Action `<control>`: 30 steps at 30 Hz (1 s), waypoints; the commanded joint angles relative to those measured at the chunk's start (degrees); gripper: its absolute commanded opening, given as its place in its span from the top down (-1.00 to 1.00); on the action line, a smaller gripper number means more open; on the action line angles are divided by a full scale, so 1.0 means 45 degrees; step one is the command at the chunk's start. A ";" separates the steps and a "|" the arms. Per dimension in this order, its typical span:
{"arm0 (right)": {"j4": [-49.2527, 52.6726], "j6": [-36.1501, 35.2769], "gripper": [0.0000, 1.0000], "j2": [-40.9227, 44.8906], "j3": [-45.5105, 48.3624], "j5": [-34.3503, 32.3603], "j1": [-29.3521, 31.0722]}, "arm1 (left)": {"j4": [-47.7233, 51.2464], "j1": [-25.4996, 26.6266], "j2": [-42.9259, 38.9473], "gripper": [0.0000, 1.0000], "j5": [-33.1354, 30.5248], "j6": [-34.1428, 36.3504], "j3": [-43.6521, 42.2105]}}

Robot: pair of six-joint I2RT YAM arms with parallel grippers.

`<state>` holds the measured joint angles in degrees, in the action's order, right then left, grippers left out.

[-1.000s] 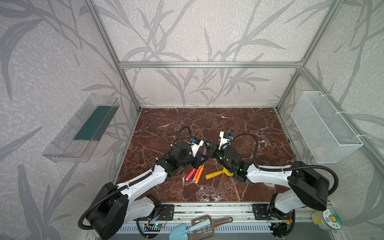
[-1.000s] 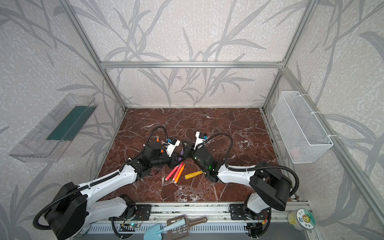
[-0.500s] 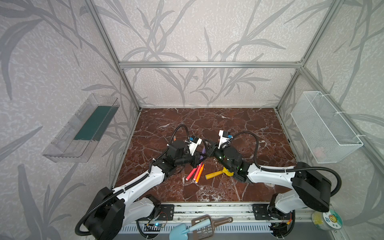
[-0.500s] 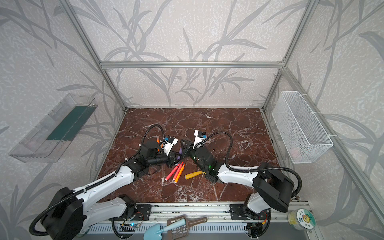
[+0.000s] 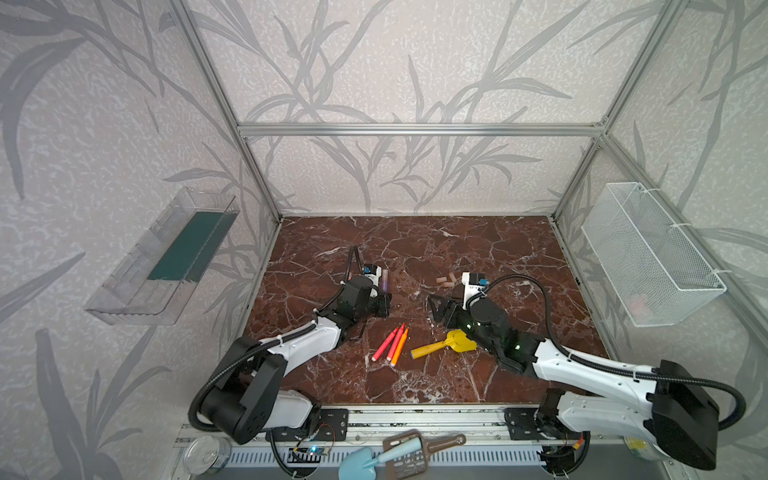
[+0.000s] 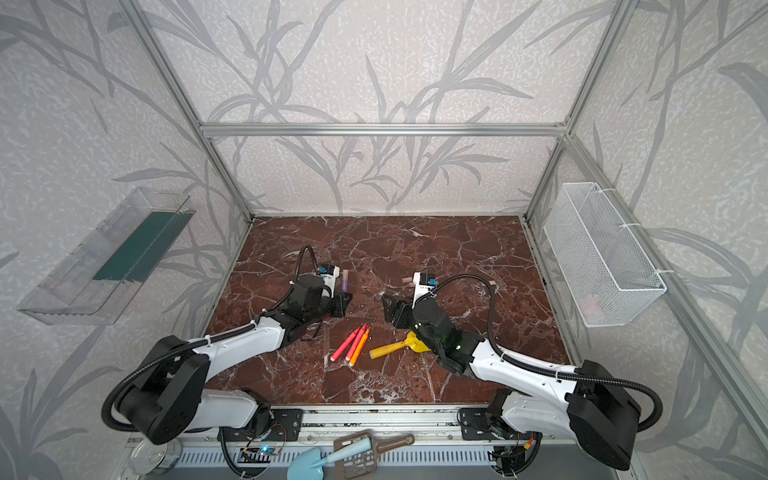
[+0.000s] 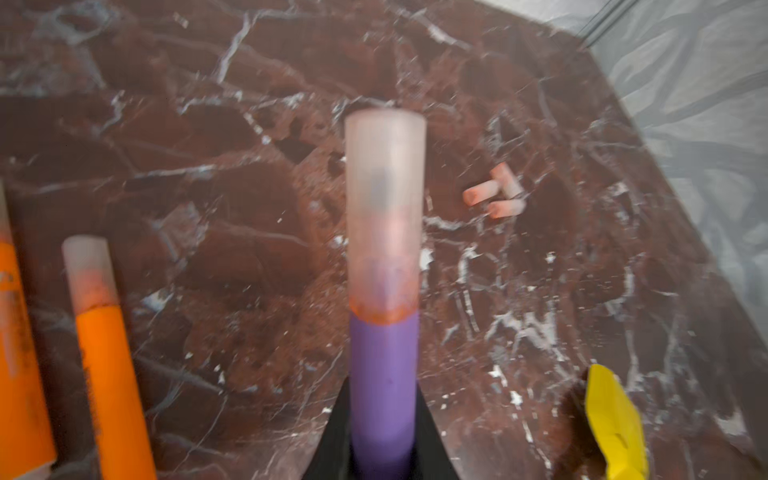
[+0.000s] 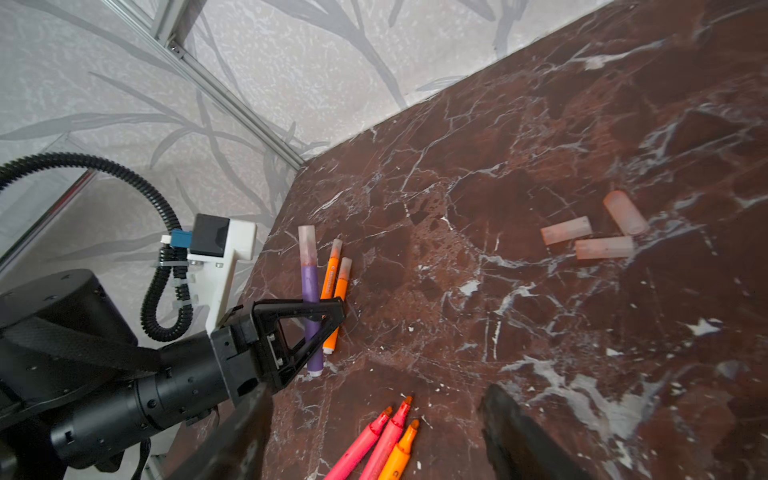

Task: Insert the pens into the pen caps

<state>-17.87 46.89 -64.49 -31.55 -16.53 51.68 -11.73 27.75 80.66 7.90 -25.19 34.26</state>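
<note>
Marble tabletop [image 5: 415, 249], both arms reaching low, left pincer [image 5: 384, 300] pinching purple pen [image 7: 382, 374], right pincer [image 5: 438, 309] spread.

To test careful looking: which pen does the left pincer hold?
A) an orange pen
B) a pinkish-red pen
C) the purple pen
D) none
C: the left pincer is shut on the purple pen, whose tip wears a cap.

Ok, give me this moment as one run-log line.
left gripper: shut on capped purple pen | right gripper: open, empty | capped orange pens: two, on table | uncapped pens: three | loose caps: three
</note>
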 commanded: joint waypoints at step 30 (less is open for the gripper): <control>0.1142 -0.0089 -0.57 0.0936 0.0563 -0.0326 -0.0663 | 0.4850 0.0039 0.3078 0.45 -0.4413 -0.0398 0.2872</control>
<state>-13.37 46.89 -61.73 -29.69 -17.47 49.08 6.92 27.73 95.37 -9.87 -26.50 46.04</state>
